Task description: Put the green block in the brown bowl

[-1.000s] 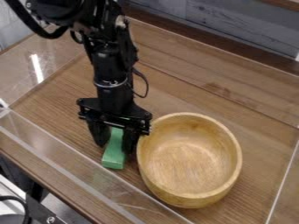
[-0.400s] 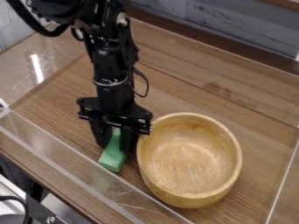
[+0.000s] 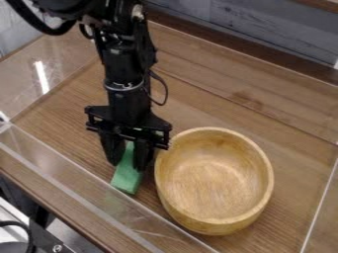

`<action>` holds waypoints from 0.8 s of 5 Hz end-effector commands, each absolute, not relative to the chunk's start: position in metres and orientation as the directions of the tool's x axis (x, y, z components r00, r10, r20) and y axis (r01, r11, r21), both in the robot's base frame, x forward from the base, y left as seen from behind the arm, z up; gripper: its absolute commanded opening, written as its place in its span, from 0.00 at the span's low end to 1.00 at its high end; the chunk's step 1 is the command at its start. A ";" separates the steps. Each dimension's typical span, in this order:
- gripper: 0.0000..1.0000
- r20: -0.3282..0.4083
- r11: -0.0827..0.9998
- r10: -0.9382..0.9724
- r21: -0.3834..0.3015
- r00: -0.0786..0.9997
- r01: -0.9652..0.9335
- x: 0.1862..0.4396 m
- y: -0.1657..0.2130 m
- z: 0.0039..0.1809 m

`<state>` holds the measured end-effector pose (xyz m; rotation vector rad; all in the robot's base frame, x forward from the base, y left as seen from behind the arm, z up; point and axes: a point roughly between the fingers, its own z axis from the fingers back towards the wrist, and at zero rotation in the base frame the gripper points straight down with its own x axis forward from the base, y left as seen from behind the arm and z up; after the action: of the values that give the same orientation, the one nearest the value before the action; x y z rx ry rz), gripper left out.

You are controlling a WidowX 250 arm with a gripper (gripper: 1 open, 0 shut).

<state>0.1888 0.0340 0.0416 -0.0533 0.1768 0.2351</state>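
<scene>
The robot's fingers (image 3: 129,153) are closed on the green block (image 3: 128,174), which lies between them at the upper part of its length, its lower end projecting toward the tabletop's near edge. The brown bowl (image 3: 214,181) rests upright on the wooden tabletop (image 3: 218,99), just beside the block, its interior bare.
</scene>
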 end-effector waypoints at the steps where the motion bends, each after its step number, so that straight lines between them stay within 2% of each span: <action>1: 0.00 -0.170 0.975 0.210 -0.031 0.963 -0.218 0.189 0.034 0.055; 4: 0.00 -0.178 0.976 0.200 -0.047 0.963 -0.211 0.184 0.035 0.079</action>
<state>0.1748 0.0309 0.0689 -0.0691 0.2284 0.2033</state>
